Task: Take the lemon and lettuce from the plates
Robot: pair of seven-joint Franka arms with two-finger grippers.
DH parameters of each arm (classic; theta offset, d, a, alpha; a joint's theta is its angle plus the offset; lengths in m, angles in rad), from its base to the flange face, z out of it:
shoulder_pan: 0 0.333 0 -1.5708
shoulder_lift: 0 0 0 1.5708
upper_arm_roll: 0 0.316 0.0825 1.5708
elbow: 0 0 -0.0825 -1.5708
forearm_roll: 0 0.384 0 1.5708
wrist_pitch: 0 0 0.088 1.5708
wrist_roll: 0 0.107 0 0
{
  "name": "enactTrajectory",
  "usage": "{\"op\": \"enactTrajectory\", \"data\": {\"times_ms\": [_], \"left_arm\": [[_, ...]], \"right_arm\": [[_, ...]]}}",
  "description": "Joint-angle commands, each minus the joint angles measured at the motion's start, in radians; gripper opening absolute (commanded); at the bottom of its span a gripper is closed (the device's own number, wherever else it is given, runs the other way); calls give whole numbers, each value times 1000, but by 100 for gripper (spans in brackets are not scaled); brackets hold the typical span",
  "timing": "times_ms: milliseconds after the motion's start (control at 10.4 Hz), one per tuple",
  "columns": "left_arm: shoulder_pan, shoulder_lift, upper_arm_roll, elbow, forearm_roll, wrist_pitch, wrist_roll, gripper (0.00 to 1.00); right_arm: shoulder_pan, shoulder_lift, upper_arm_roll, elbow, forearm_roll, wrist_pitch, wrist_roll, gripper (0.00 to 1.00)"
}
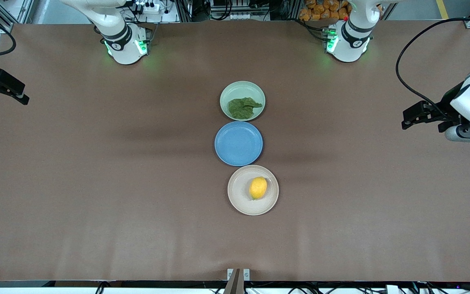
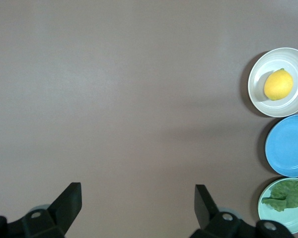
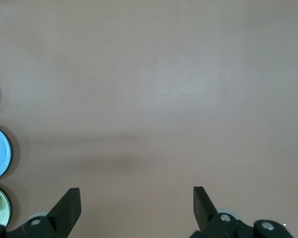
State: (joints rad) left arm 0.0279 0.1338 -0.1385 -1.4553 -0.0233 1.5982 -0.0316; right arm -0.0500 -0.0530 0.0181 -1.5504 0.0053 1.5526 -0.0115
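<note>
The black two-finger left gripper hangs with its jaws spread wide and empty over bare brown table at the left arm's end, and the black right gripper does the same at the right arm's end. Both wait well apart from a row of three plates between them.

From either gripper the row lies straight inward toward the table's middle. The crinkled dark green lettuce lies flat on the pale mint plate at the end of the row toward the bases, and the oval yellow lemon sits on the beige plate at the camera end, its long axis roughly along the row. An empty blue plate lies between them.

The left arm looks clearly nearer, and the plain flat cloth around the plates leaves open room on both sides.

a yellow-orange lemon is seen on a beige plate, dark green crinkled lettuce on a mint plate, a plain blue plate between, on a brown tabletop.
</note>
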Motion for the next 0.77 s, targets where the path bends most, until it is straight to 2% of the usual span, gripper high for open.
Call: {"op": "enactTrajectory", "data": {"times_ms": [0, 670], "left_arm": [[6, -11, -4, 0, 6, 3, -1, 100], [3, -10, -4, 0, 2, 3, -5, 100]], "right_arm": [[-7, 2, 2, 10, 13, -12, -15, 100], [-7, 4, 2, 10, 13, -11, -15, 100]]}}
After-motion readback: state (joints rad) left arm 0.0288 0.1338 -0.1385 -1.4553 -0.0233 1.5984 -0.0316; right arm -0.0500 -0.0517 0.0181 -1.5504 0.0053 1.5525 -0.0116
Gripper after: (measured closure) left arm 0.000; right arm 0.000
